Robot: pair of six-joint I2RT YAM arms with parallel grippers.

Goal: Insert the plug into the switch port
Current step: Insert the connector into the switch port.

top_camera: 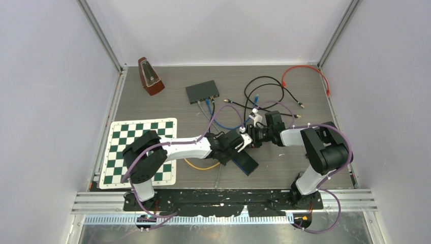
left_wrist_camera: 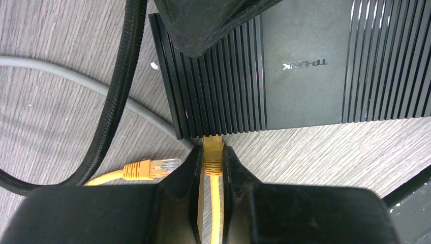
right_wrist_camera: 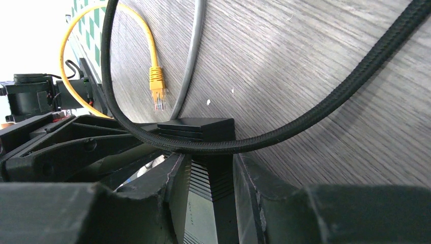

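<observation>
The left gripper [left_wrist_camera: 213, 170] is closed almost fully on the yellow RJ45 plug [left_wrist_camera: 212, 148], one finger on each side of the plug boot. The plug tip meets the side face of the TP-Link switch [left_wrist_camera: 300, 76]; how deeply it is seated cannot be told. The right gripper [right_wrist_camera: 211, 170] is partly closed, clamping the switch across its narrow end. The switch lies flat near the middle of the bench [top_camera: 167, 96], toward the near edge. The cable's second yellow plug [left_wrist_camera: 152, 166] lies loose on the bench beside a black braided cable [left_wrist_camera: 119, 91]
</observation>
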